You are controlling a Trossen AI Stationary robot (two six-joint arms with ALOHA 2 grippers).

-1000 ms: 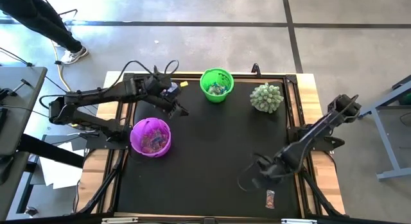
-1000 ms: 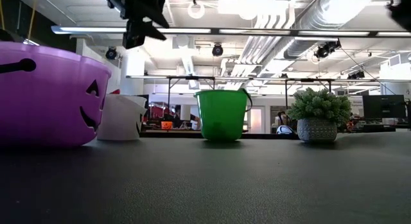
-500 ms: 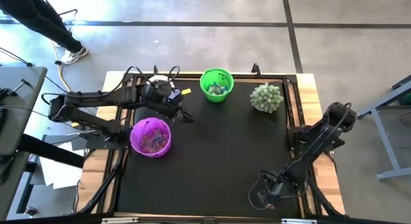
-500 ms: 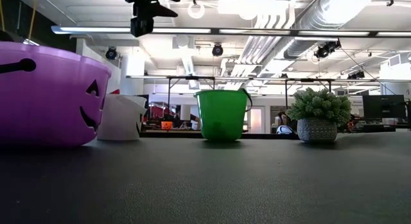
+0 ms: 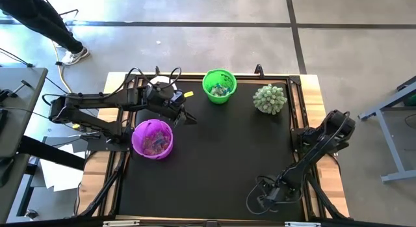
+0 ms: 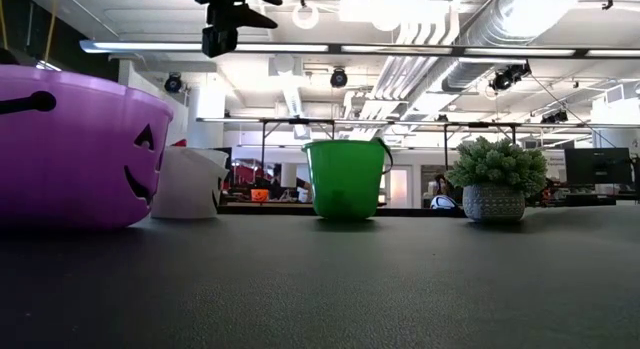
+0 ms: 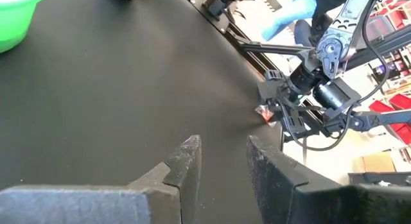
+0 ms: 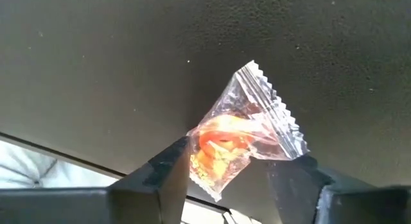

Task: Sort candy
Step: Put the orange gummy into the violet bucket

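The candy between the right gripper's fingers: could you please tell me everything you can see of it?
The candy is a small packet of clear, crinkly film with zigzag-cut ends, holding orange and yellowish pieces inside. It lies on the black mat close to the mat's near edge, at the right corner. The right gripper is down over it, with one dark finger on each side of the packet and the fingers not yet pressed shut. Whether they already touch the wrapper cannot be told. From the left wrist view it shows only as a small reddish spot.

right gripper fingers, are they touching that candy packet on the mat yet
Cannot tell. In the right wrist view the clear candy packet lies between the right gripper's spread fingers, its edges meeting both fingers in the picture, but actual contact is not plain.
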